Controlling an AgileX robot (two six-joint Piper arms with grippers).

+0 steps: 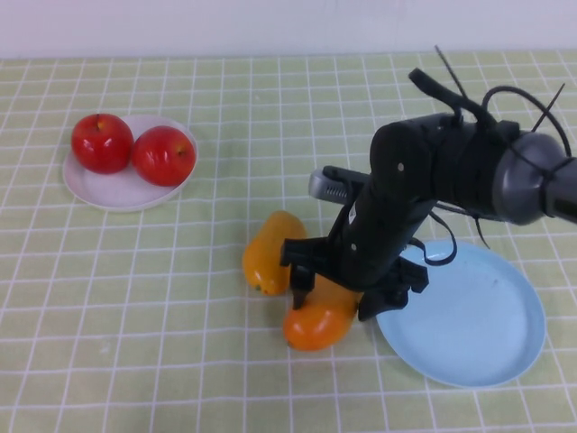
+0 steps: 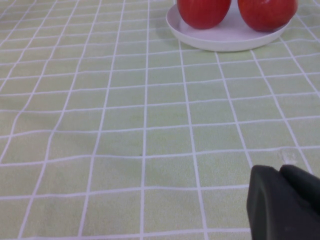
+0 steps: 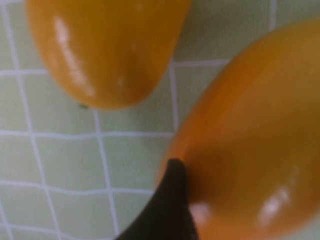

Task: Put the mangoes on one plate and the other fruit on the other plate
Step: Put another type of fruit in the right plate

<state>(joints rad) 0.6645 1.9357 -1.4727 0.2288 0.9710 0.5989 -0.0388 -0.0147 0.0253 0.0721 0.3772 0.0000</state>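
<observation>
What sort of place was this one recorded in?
Probably a tabletop test setup staged like a dining table: a green checked tablecloth against a plain pale wall, with glossy apples on a white plate, mangoes beside a blue plate, and the right gripper open over one mango.

Two glossy round red apples (image 1: 133, 150) sit touching on the small white plastic plate (image 1: 117, 193); two oblong orange-yellow mangoes (image 1: 317, 317) lie side by side just beside the bare light blue plastic plate (image 1: 478, 325).
</observation>
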